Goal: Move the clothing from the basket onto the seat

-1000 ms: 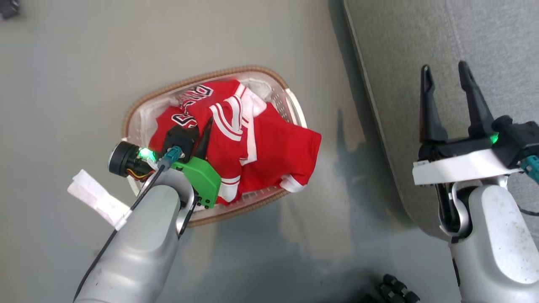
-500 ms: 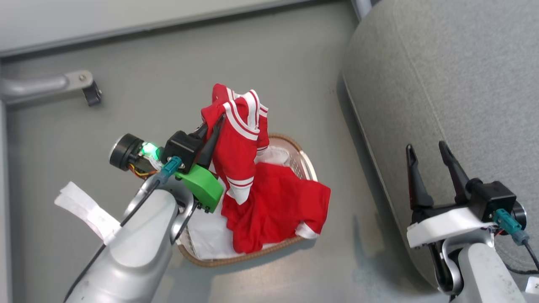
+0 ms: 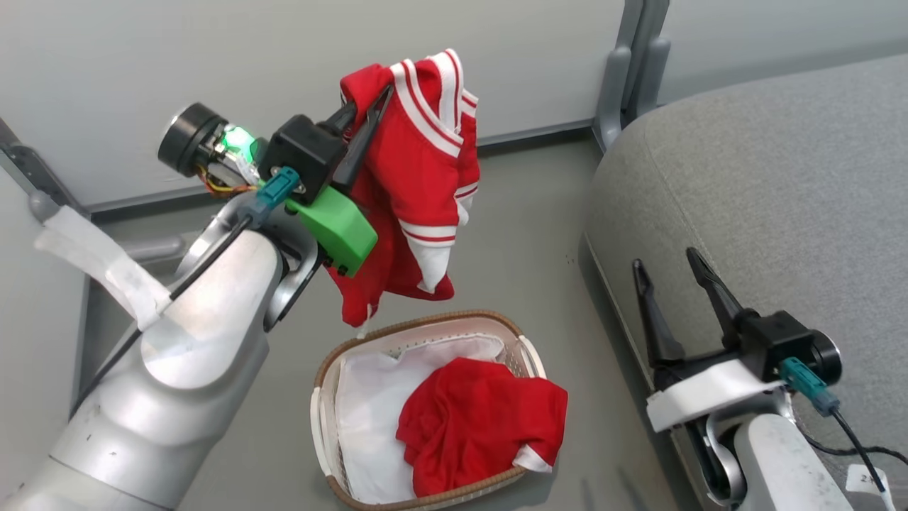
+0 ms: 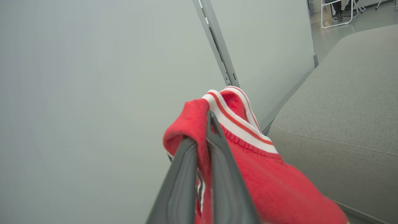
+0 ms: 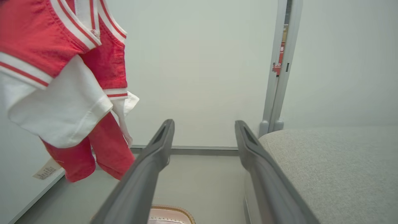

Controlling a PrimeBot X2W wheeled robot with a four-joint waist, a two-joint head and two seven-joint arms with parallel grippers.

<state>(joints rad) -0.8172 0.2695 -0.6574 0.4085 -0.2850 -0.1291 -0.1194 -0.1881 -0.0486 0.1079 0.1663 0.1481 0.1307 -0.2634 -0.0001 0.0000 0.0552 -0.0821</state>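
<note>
My left gripper [image 3: 370,99] is shut on the red jersey [image 3: 418,177] with white stripe trim, which hangs in the air above the white basket [image 3: 323,419]. In the left wrist view the left gripper [image 4: 206,119] pinches a fold of the jersey [image 4: 248,161] near its striped collar. The plainer red garment [image 3: 482,426] lies in the basket, draped over its right rim. The grey seat [image 3: 766,199] stands to the right. Beside the seat's edge my right gripper [image 3: 665,259] is open and holds nothing. The right wrist view has the right gripper [image 5: 203,124] open, the jersey [image 5: 46,62] hanging at upper left, the seat [image 5: 329,168] at right.
A pale wall with a grey upright post [image 3: 628,64] rises behind the basket and seat. Grey floor [image 3: 525,234] lies between basket and seat. The white liner [image 3: 369,411] covers the basket's left half. A chair leg [image 4: 339,15] shows far behind the seat.
The head camera has tilted up. My left gripper has lifted the jersey clear of the basket, well above it. The plainer garment stays in the basket. The right gripper stays open.
</note>
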